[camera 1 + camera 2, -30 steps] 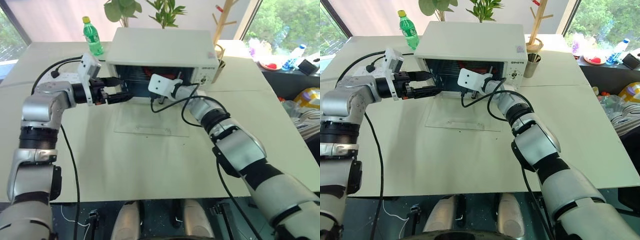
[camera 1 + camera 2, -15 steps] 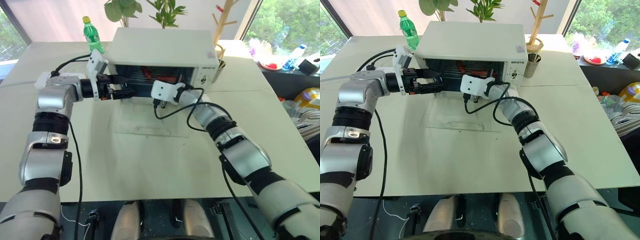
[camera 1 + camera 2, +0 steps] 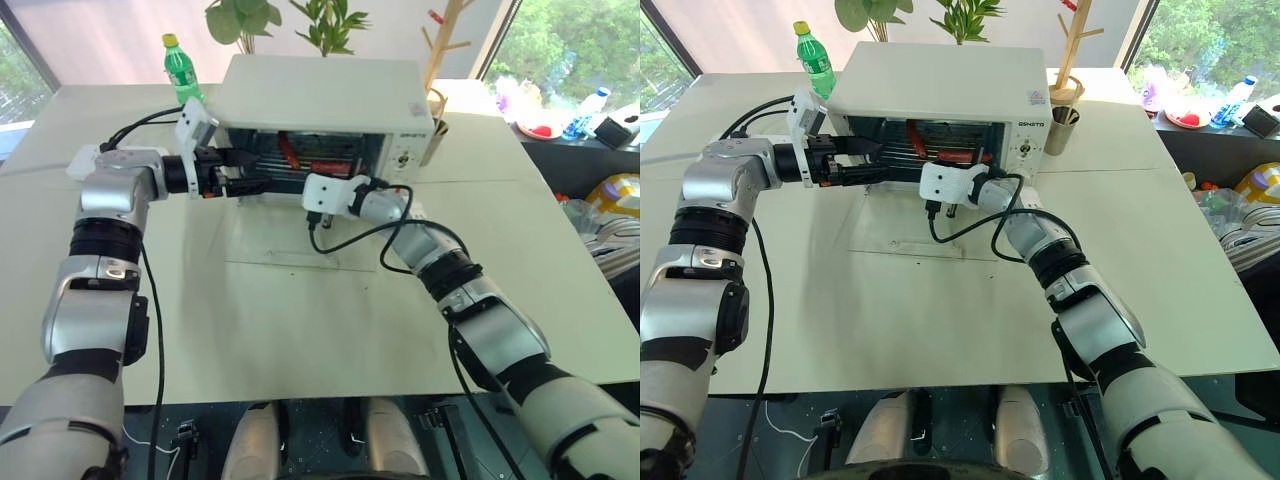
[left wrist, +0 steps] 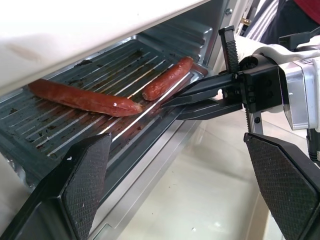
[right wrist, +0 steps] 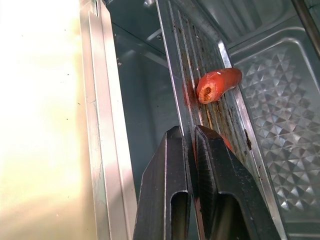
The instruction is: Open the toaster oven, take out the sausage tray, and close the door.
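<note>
We see the tray (image 4: 100, 150) w/ wire rack still inside the oven (image 4: 75, 30), two red sausages on it: a long one (image 4: 80, 98) and a shorter one (image 4: 167, 77), apart. Our left gripper (image 4: 182, 192) has its pads wide apart, just in front of the tray's edge. Right gripper (image 4: 167, 106) comes in from the side, fingers pinched on the tray's front rim near the shorter sausage.

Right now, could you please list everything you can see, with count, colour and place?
toaster oven: one, white, far side of the table, door folded down flat.
sausage tray: one, shiny metal, in the oven mouth, holding two red sausages.
bottle: one, green, left of the oven.
cup: one, metal, right of the oven.
plants: two, green, behind the oven.
table: one, cream.
left end effector: black, open, at the oven's left edge.
right end effector: black, shut on the sausage tray's front edge.
</note>
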